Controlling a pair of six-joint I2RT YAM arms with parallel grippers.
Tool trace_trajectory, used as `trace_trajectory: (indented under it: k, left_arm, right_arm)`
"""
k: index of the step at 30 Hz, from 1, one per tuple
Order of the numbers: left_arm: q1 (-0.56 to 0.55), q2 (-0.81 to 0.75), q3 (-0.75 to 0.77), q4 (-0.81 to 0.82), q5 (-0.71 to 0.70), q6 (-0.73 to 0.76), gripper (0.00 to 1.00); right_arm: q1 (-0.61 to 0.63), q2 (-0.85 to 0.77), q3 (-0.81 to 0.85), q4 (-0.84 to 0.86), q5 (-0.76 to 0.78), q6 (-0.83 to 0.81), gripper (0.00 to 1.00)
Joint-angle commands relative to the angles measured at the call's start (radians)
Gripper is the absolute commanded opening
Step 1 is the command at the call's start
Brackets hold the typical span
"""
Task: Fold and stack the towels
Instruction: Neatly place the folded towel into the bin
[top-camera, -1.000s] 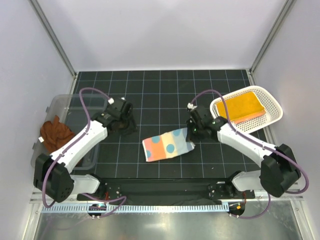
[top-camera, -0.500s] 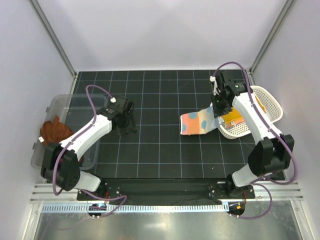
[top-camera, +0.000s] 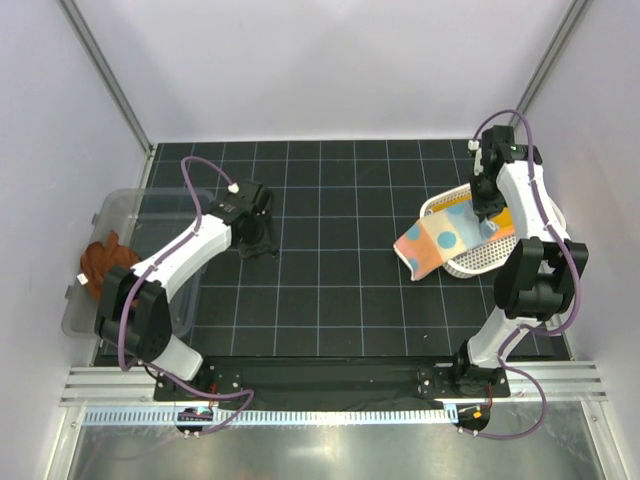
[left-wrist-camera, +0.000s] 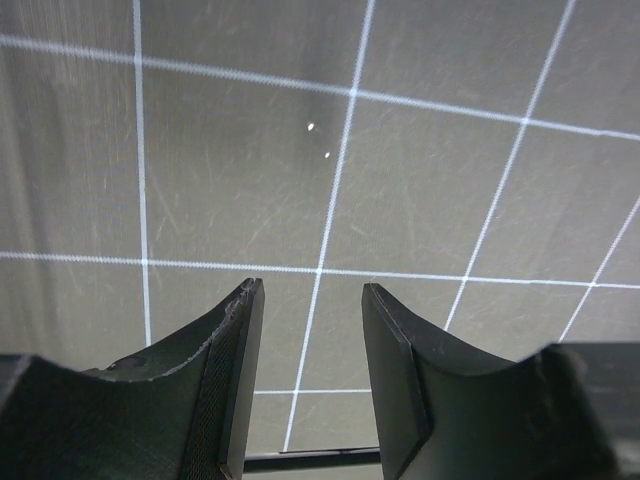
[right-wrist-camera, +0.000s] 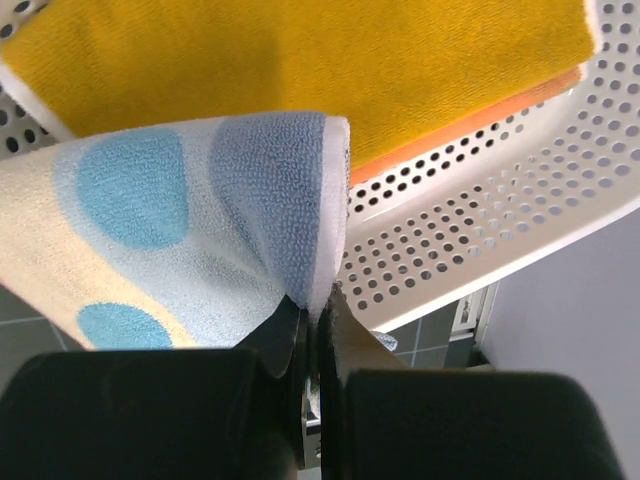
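My right gripper (right-wrist-camera: 315, 310) is shut on one edge of a folded towel (right-wrist-camera: 180, 230) with pastel patches and blue dots. In the top view that towel (top-camera: 437, 243) hangs from the right gripper (top-camera: 487, 203) and drapes over the left rim of the white perforated basket (top-camera: 478, 263). Inside the basket (right-wrist-camera: 480, 240) lies a folded yellow towel (right-wrist-camera: 300, 60) on top of an orange one (right-wrist-camera: 470, 115). A rust-brown towel (top-camera: 103, 262) is bunched in the clear bin. My left gripper (top-camera: 260, 243) hovers open over the bare black mat, nothing between its fingers (left-wrist-camera: 240, 340).
The clear plastic bin (top-camera: 130, 208) stands at the mat's left edge. The black gridded mat (top-camera: 330, 290) is ringed by white enclosure walls. The basket sits close to the right wall.
My right gripper has carried the dotted towel from the middle of the mat up and right to the basket. The left gripper has shifted slightly toward the centre and opened a little wider.
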Motion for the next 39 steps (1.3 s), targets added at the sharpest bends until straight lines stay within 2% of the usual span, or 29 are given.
trace_trajectory:
  k: [1, 8, 17, 26, 39]
  left_arm:
    - [0.006, 0.014, 0.054, -0.018, -0.001, 0.029, 0.48]
    - [0.005, 0.063, 0.1, -0.03, 0.024, 0.03, 0.49]
    - [0.006, 0.089, 0.135, -0.022, 0.061, 0.012, 0.49]
    - [0.007, 0.121, 0.233, -0.051, 0.062, 0.01, 0.5]
    - [0.005, 0.182, 0.273, -0.054, 0.065, 0.019, 0.51]
  right_arm:
    - [-0.029, -0.004, 0.056, 0.032, 0.038, -0.054, 0.01]
    - [-0.109, 0.033, 0.144, 0.066, 0.012, -0.07, 0.01]
    - [-0.169, 0.165, 0.292, 0.08, 0.025, -0.09, 0.01]
    - [-0.204, 0.288, 0.409, 0.093, 0.005, -0.146, 0.01]
    - [-0.222, 0.444, 0.503, 0.107, 0.013, -0.203, 0.02]
